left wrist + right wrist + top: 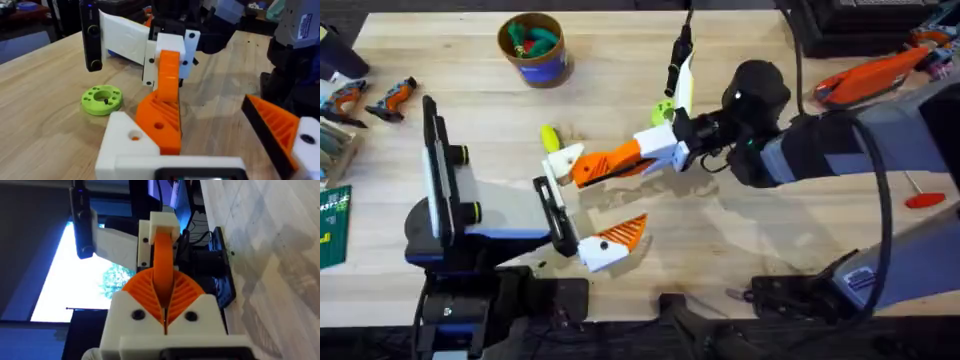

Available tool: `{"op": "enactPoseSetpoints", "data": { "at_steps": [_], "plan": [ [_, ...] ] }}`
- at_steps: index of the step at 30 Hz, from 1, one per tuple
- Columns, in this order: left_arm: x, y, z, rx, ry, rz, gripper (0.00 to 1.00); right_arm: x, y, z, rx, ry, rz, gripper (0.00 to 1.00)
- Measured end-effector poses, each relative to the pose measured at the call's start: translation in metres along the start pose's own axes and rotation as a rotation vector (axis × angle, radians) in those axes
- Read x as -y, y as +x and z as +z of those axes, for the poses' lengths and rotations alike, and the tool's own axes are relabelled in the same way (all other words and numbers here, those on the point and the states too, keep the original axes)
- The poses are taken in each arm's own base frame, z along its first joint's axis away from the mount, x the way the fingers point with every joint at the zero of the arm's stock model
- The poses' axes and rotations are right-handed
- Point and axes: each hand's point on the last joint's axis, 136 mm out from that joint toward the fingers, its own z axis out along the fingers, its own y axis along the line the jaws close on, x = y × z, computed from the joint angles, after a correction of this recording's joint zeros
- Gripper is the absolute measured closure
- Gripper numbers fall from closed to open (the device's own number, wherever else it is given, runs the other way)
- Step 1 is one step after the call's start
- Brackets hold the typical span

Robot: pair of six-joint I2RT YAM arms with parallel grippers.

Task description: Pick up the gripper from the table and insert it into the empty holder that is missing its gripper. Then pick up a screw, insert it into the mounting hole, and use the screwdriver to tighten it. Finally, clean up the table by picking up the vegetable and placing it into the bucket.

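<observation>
Pale wooden table (620, 60): carries everything listed below

My right gripper (638, 155): reaches in from the right edge towards the table's middle, its orange ribbed pads (145, 292) clamped together on the wedge

My left gripper (592, 205): near the front edge, fingers spread wide, gripping nothing; one finger wears an orange tip, the other is the bare holder

Round tub with tan cardboard rim and dark blue band (542, 68): bucket, near the far edge, left of centre, well apart from the work

Bare white plastic triangular finger mount (122, 142): holder, stiff and fixed to my left arm; I judge it should stay motionless during seating

Small orange plastic wedge fingertip (162, 117): the gripper, held by my right gripper against the holder; light, rigid and probably slick, so I would grip its flat flanks and leave the screw hole clear

Small yellow-green oblong toy vegetable (550, 137): on the table just beyond the holder; light, likely to roll, best pinched across its middle
</observation>
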Motion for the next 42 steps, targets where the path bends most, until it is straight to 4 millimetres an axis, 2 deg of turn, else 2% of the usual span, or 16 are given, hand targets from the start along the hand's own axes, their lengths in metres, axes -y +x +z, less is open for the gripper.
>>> {"op": "enactPoseSetpoints", "data": {
  "at_steps": [26,42],
  "plan": [
    [-0.002,0.0,0.0,0.0,-0.009,0.003,0.015,0.002,-0.018,0.014,-0.013,0.003,0.018,0.989],
    [-0.003,0.0,0.0,0.0,-0.017,0.003,0.015,0.002,-0.021,0.022,-0.017,0.002,0.01,0.989]
  ]
}}
